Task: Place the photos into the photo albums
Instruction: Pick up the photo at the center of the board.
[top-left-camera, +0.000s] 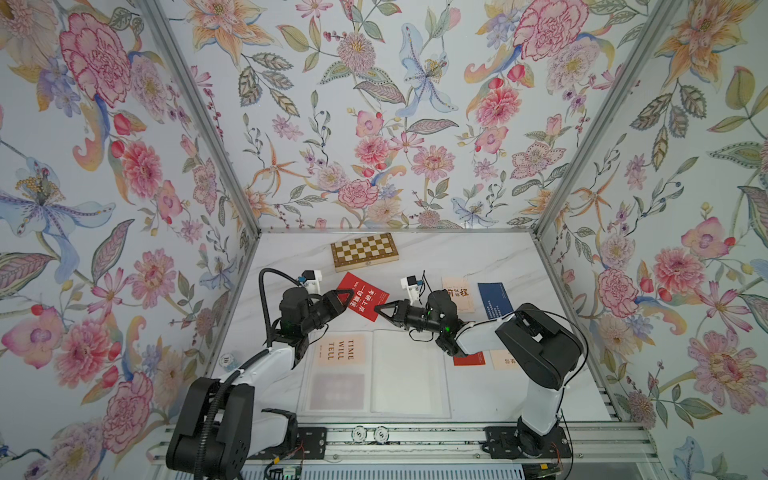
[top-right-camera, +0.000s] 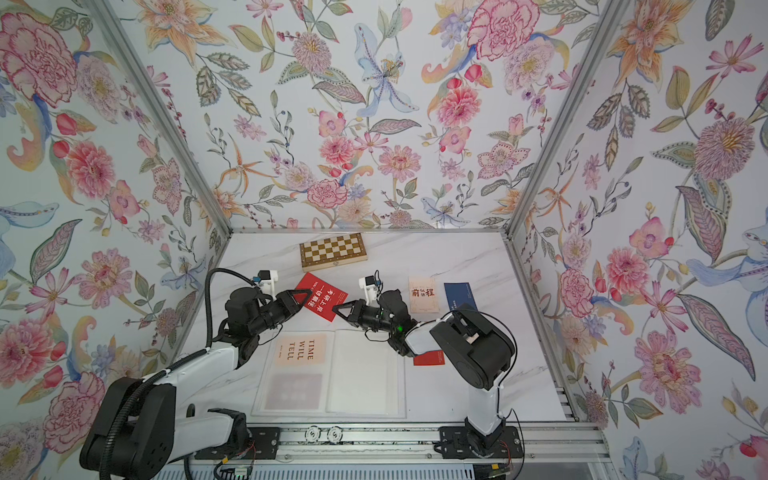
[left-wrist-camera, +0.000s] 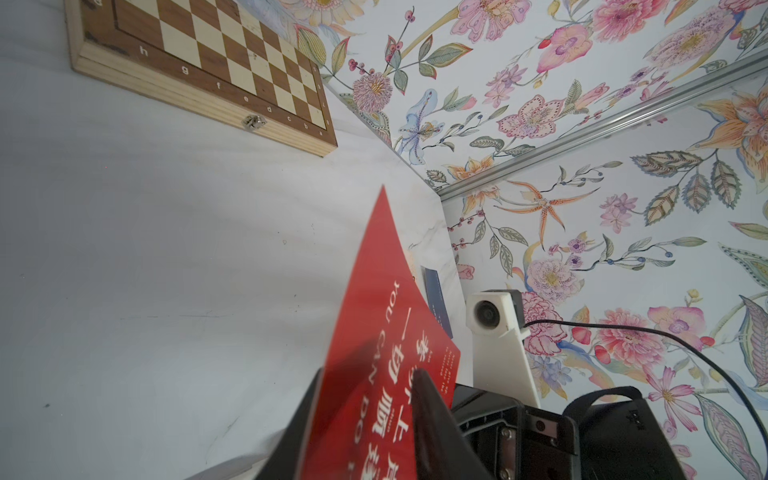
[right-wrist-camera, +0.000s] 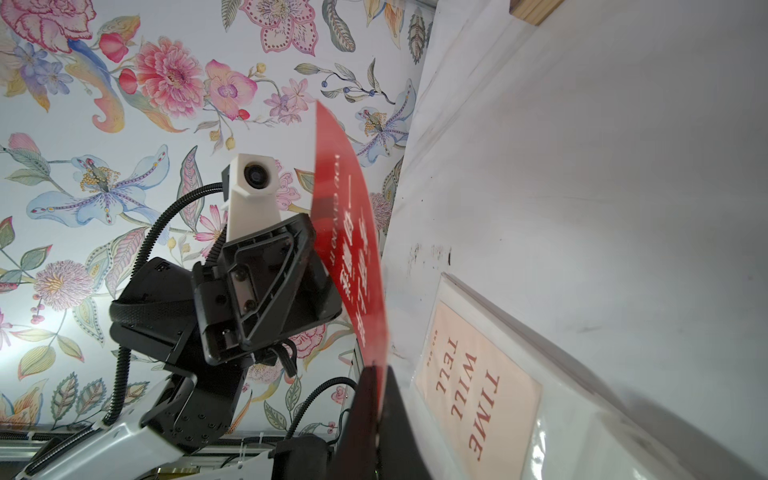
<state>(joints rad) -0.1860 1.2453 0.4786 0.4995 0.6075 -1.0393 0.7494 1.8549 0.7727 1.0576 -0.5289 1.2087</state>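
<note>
Red photo (top-left-camera: 362, 296) is held up off the surface, just beyond the open photo album (top-left-camera: 409, 374) (it lies flat). Right jaws are pinched tight on its corner, and left jaws are parted around the opposite edge.

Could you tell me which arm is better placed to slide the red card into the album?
Right, probably: the right gripper is shut on the red card near the album and its empty page; the left gripper stands open.

Chessboard box (top-left-camera: 364, 251) lies behind the photo album (top-left-camera: 409, 374).
</note>
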